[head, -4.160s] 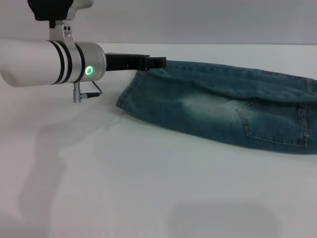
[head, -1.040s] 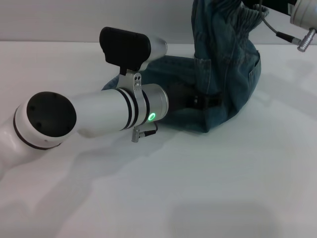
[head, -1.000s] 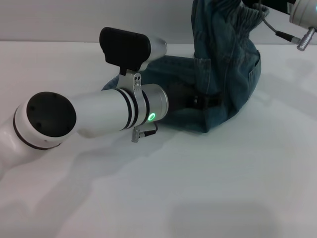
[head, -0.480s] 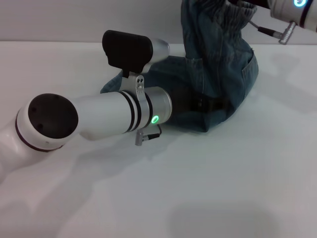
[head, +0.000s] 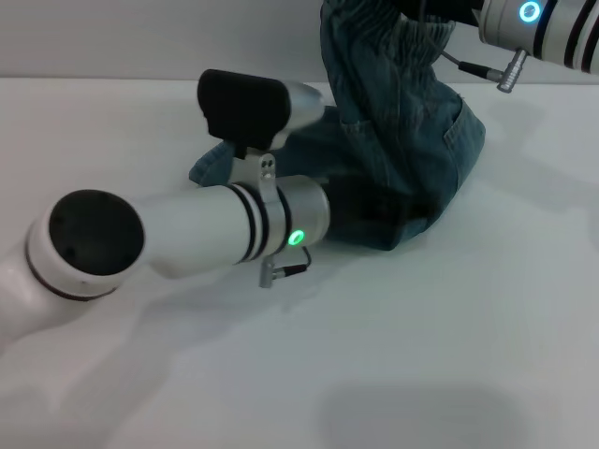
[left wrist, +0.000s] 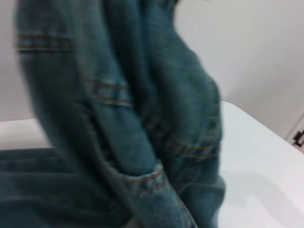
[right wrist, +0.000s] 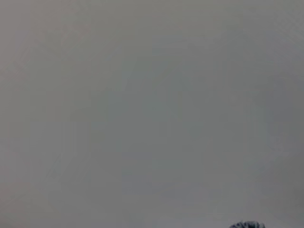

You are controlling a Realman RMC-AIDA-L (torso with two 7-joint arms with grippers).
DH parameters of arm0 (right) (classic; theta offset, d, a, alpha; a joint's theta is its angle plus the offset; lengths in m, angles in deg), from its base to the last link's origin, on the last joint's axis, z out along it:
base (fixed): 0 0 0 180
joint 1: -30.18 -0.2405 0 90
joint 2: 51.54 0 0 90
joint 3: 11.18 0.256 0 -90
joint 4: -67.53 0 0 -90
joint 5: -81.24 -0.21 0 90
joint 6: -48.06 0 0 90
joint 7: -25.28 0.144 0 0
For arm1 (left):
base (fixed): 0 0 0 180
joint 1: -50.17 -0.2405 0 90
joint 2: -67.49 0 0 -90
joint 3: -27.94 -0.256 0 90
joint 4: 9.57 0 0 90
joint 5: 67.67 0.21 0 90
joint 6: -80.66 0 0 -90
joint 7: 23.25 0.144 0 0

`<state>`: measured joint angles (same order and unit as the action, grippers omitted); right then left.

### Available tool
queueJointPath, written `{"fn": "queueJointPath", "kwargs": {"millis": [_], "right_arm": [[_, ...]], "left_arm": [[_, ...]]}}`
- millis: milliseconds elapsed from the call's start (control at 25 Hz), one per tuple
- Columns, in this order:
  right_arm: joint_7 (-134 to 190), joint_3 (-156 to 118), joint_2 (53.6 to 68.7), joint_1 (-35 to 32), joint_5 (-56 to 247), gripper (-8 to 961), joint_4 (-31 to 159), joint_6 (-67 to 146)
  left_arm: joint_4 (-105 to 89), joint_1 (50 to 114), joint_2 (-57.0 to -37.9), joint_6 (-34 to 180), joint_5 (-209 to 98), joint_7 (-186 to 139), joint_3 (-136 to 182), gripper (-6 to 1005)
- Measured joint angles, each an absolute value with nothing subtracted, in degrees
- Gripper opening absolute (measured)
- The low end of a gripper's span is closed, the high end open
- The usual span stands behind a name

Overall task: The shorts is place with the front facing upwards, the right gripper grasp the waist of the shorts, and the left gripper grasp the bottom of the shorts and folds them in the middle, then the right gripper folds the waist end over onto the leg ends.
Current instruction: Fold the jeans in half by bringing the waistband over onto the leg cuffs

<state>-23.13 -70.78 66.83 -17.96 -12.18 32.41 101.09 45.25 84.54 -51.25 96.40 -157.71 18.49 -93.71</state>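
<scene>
The blue denim shorts lie on the white table, folded lengthwise. Their elastic waist is lifted high and hangs from my right gripper at the top edge of the head view, shut on it. The leg ends rest flat on the table behind my left arm. My left gripper lies low against the fabric at the bend. The left wrist view is filled by the hanging denim. In the right wrist view only a scrap of denim shows.
My left forearm stretches across the table's near left, its wrist camera standing above the leg ends. Bare white table surface lies to the right of the shorts and in front of them. A grey wall is behind.
My right gripper has carried the lifted waist further left, over the lower part of the shorts. The left arm has shifted slightly and stays low at the bend.
</scene>
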Motion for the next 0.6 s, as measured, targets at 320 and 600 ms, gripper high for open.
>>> {"fn": "queueJointPath", "kwargs": {"millis": [320,600], "right_arm": [[-23.2,-70.8,66.85,-17.3,-12.4,15,32.5,101.0],[-23.2,-70.8,66.85,-17.6,-12.3,14,32.6,100.8]], "left_arm": [[48.9,75.5,-50.55,101.7,-154.6,19.5,-82.2,806],[54.1,68.1,-50.52,100.7,-148.9,19.9,-74.2,805]]}}
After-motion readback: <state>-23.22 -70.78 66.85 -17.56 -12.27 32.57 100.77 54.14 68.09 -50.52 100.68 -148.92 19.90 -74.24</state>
